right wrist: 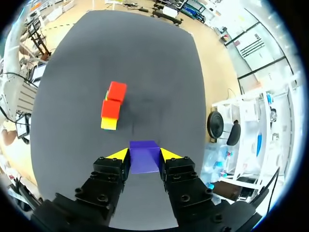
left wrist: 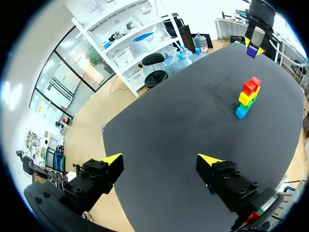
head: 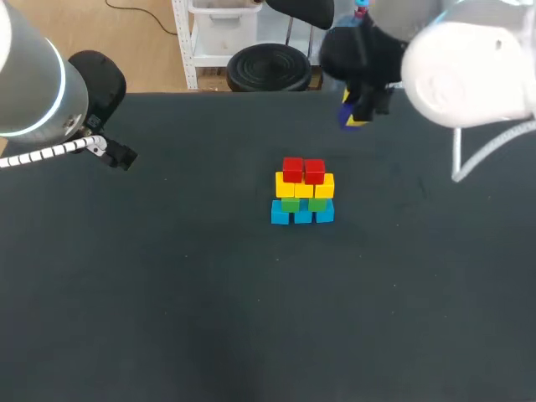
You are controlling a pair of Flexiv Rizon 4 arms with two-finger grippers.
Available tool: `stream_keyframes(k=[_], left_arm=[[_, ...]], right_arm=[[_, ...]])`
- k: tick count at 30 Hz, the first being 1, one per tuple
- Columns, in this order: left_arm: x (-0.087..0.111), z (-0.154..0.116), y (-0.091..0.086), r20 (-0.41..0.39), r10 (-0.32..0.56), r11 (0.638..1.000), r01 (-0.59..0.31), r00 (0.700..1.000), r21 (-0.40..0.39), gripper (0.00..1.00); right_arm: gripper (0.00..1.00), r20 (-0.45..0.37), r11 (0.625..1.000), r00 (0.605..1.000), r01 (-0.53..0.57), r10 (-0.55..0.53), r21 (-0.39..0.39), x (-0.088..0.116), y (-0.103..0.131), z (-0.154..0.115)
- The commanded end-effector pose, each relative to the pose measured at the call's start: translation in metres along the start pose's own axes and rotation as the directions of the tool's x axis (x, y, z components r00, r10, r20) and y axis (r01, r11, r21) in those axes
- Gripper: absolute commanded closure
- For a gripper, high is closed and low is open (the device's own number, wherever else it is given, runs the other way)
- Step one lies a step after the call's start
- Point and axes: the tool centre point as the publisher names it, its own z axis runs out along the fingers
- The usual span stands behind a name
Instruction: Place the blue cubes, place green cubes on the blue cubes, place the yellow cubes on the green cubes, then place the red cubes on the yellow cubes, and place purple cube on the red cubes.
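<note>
Right wrist view: my right hand (right wrist: pixel 145 154) pinches the purple cube (right wrist: pixel 144 162); the red cubes (right wrist: pixel 114 100) sit ahead, at 11 o'clock

2 white arms (head: pixel 469 75), black fingers (right wrist: pixel 111 170) (yellow tips).

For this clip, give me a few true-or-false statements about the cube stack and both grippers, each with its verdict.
1. The right gripper is shut on the purple cube. True.
2. The purple cube sits on the red cubes. False: it is held in the right gripper, apart from the stack.
3. The left gripper is open and holds nothing. True.
4. The red cubes rest directly on the green cubes. False: they rest on the yellow cubes, which lie over the green ones.
5. The blue cubes form the bottom layer. True.
</note>
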Motion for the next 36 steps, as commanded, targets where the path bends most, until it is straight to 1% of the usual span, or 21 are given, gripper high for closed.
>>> stream_keyframes(k=[1,6,10,15,23,28,36], left_arm=[[0.001,0.0,0.0,0.002,-0.001,1.0,0.001,1.0,0.001,0.0],[0.001,0.0,0.0,0.002,-0.001,1.0,0.001,1.0,0.001,0.0],[0.001,0.0,0.0,0.002,-0.001,1.0,0.001,1.0,0.001,0.0],[0.001,0.0,0.0,0.002,-0.001,1.0,0.001,1.0,0.001,0.0],[0.001,0.0,0.0,0.002,-0.001,1.0,0.001,1.0,0.001,0.0],[0.001,0.0,0.0,0.002,-0.001,1.0,0.001,1.0,0.001,0.0],[0.001,0.0,0.0,0.002,-0.001,1.0,0.001,1.0,0.001,0.0]], right_arm=[[1.0,-0.001,0.999,1.0,-0.002,0.002,-0.037,-0.008,-0.007,0.001],[1.0,0.009,0.999,1.0,-0.015,0.016,-0.04,-0.016,-0.004,0.002],[1.0,0.025,0.998,1.0,-0.006,0.008,-0.066,-0.029,0.002,0.004],[1.0,0.03,0.996,1.0,-0.001,0.004,-0.087,-0.039,0.009,0.006],[1.0,-0.028,0.993,0.999,0.025,-0.028,-0.119,-0.049,0.02,0.009],[1.0,-0.043,0.987,0.997,0.064,-0.071,-0.146,-0.059,0.03,0.013],[1.0,-0.058,0.985,0.995,0.075,-0.085,-0.153,-0.066,0.04,0.019]])
